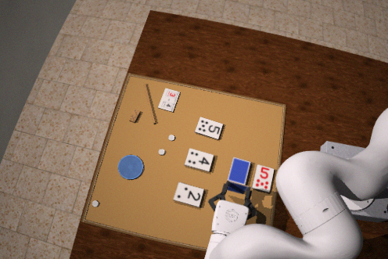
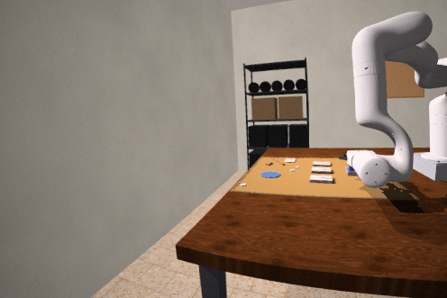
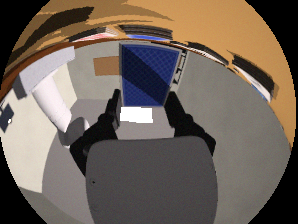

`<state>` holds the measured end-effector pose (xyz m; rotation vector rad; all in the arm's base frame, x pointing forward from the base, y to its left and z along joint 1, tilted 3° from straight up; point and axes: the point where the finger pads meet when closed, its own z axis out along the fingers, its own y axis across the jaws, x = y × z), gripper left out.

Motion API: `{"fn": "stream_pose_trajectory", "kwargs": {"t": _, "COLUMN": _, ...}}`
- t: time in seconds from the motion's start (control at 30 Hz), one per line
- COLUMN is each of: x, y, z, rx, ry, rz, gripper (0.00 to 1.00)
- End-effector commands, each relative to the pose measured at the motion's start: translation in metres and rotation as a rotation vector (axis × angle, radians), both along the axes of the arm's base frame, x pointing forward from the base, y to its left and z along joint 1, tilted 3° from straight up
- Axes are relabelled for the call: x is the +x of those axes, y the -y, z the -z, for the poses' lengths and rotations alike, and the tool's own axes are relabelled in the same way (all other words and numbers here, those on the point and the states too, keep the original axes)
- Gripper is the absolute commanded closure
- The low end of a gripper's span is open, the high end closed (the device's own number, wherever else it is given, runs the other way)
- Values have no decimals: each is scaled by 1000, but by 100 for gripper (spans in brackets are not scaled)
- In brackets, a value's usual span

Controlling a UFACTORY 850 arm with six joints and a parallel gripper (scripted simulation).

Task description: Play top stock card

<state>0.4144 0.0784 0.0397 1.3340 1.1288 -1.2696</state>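
Observation:
My gripper [image 1: 235,192] [image 3: 144,97] reaches in low over the near right corner of the tan card cloth [image 1: 242,124] [image 2: 297,184]. It is shut on the side edges of a blue-backed card [image 1: 238,170] [image 3: 149,72], held nearly on edge with its back towards the gripper. The stock [image 1: 237,188] shows as a full blue back just beyond the held card. A red 5 [image 1: 263,178] lies face up just right of it. The three piles show a black 5 [image 1: 209,127], a black 4 [image 1: 199,160] and a black 2 [image 1: 189,194]. In the exterior view the arm hides the gripper.
A red 3 card [image 1: 169,99], a thin stick [image 1: 150,107] and a cork piece [image 1: 134,116] lie at the cloth's far left. A blue disc [image 1: 131,167] [image 2: 270,174] and small white pegs [image 1: 171,137] [image 1: 161,152] [image 1: 95,203] lie left. The arm's grey base [image 1: 340,149] stands right.

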Motion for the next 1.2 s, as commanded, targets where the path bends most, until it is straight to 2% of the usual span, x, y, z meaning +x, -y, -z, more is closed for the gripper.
{"fn": "stream_pose_trajectory", "kwargs": {"t": 0.0, "x": 1, "y": 0, "z": -1, "rx": -5, "ry": 1, "rz": 0, "gripper": 35}}
{"fn": "stream_pose_trajectory", "kwargs": {"t": 0.6, "x": 1, "y": 0, "z": -1, "rx": -6, "ry": 1, "rz": 0, "gripper": 35}}
{"fn": "stream_pose_trajectory", "kwargs": {"t": 0.63, "x": 1, "y": 0, "z": -1, "rx": -6, "ry": 1, "rz": 0, "gripper": 28}}
{"fn": "stream_pose_trajectory", "kwargs": {"t": 1.17, "x": 1, "y": 0, "z": -1, "rx": -6, "ry": 1, "rz": 0, "gripper": 28}}
